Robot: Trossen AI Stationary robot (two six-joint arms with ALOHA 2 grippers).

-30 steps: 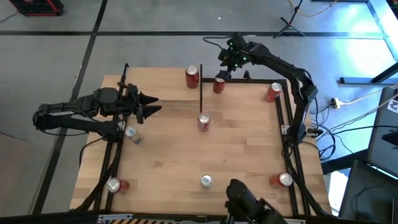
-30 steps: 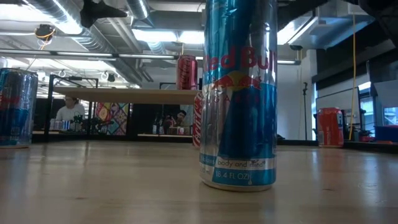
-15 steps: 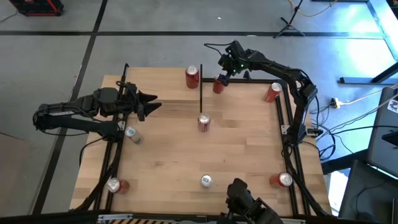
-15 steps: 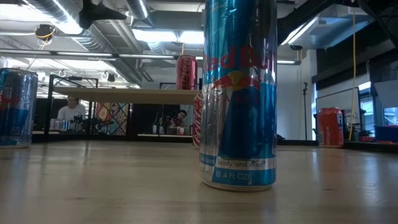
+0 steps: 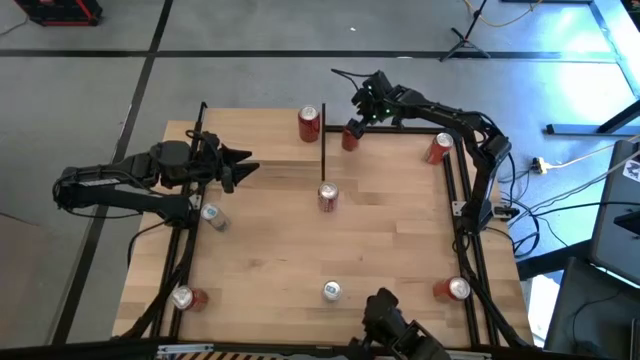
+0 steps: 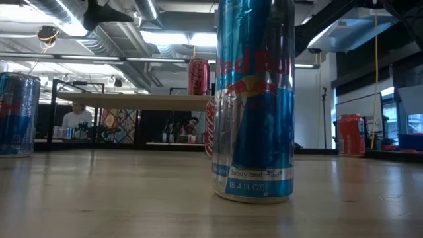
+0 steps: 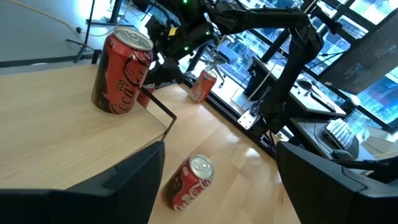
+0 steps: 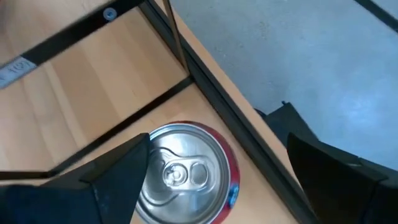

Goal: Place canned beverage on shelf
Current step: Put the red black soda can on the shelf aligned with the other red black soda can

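The shelf [image 5: 255,135], a raised light-wood board on thin black posts, stands at the table's far left. One red can [image 5: 310,122] stands upright on its right end. A second red can [image 5: 349,138] stands on the tabletop just right of the shelf, seen top-up in the right wrist view [image 8: 184,180]. My right gripper [image 5: 354,124] hovers over this can, open, its fingers [image 8: 118,180] standing apart on either side of it. My left gripper [image 5: 248,167] is open and empty over the shelf's left part.
More cans stand on the table: a red one at the middle [image 5: 327,197], a tall blue-silver one near the front [image 5: 330,291], red ones at far right [image 5: 441,147], near right [image 5: 458,289] and near left [image 5: 185,297], and a blue one at left [image 5: 212,215].
My right gripper has gone a little toward the table's left edge and down, closing in over the red can beside the shelf. The can has stayed where it was.
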